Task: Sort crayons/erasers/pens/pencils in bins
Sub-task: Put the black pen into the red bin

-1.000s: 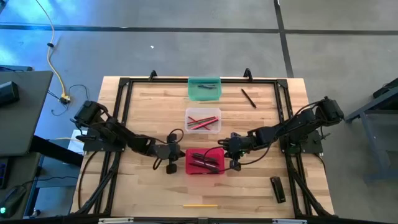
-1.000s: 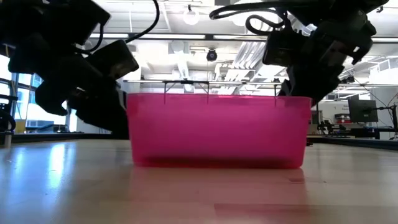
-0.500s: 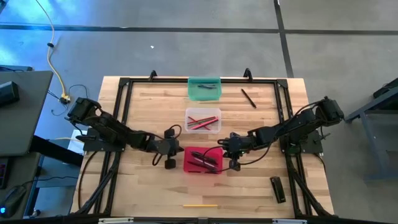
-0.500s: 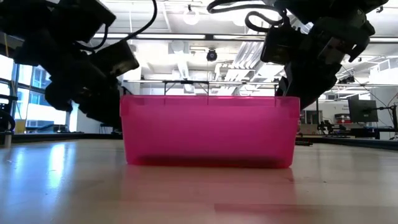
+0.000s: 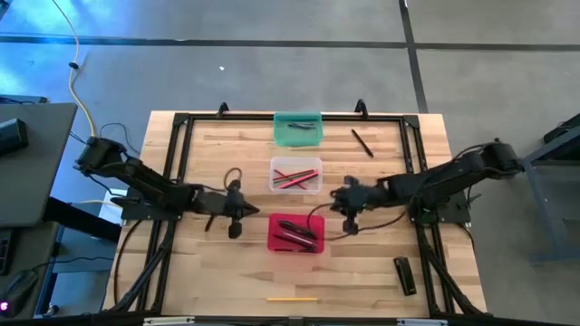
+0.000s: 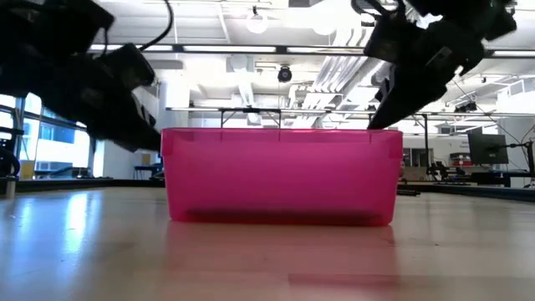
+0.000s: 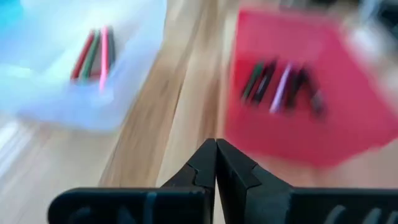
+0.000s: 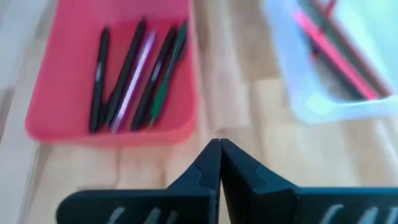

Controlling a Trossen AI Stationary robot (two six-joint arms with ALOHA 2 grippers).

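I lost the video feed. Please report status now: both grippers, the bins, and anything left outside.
Left gripper shut, empty, beside red bin. Right gripper shut, empty, opposite side. One pen and one yellow pencil lie loose on table.

light: bright, overhead | left wrist view: motion-blurred | shadows: soft
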